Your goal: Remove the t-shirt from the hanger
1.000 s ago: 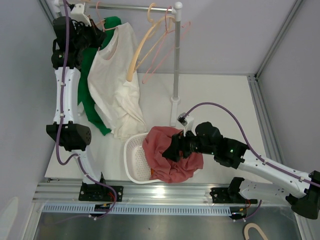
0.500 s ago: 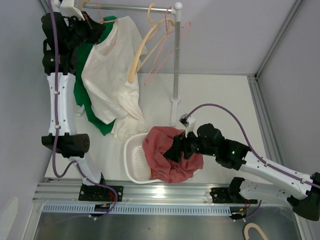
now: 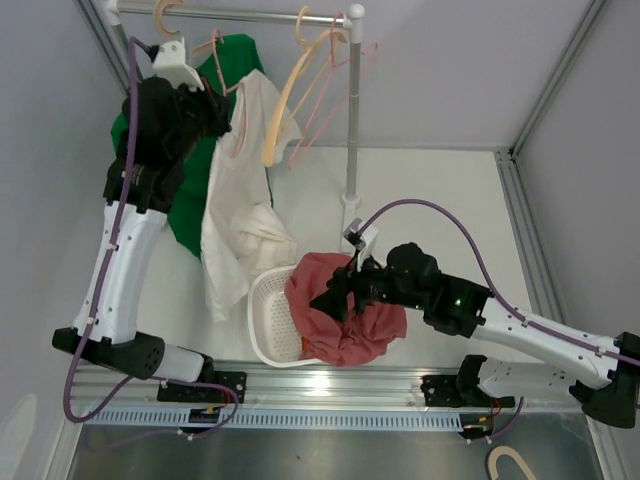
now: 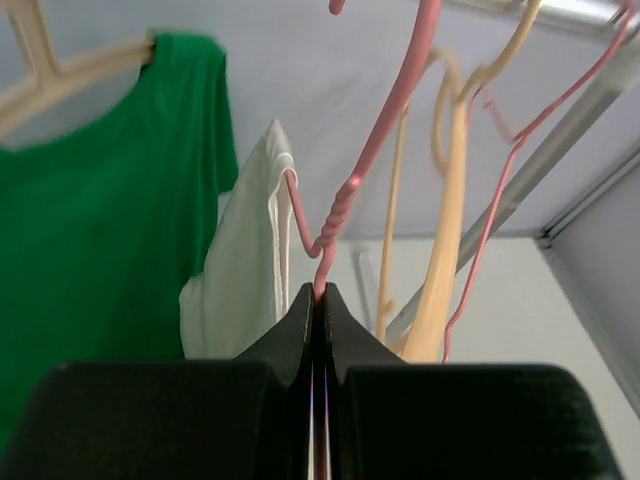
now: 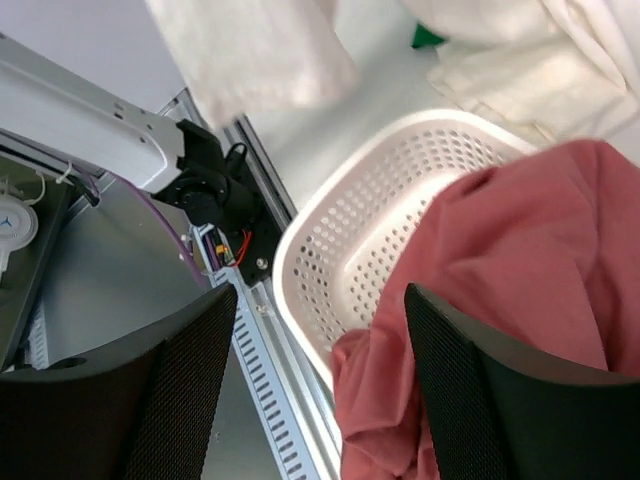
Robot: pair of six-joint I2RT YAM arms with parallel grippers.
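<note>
White cotton t-shirt (image 3: 240, 200) hangs with its long axis twelve-to-six, at five o'clock of the nearer left gripper (image 3: 218, 108). In the left wrist view, jaws pinch the thin pink wire hanger (image 4: 335, 215) at its neck. The shirt sits at ten o'clock, its hem cut off. In the right wrist view, the right gripper (image 5: 320, 350) is spread over a white perforated plastic basket (image 5: 330, 230).

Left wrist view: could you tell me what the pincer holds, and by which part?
The left pincer is shut on the pink hanger, gripping the wire just below its twisted neck.
</note>
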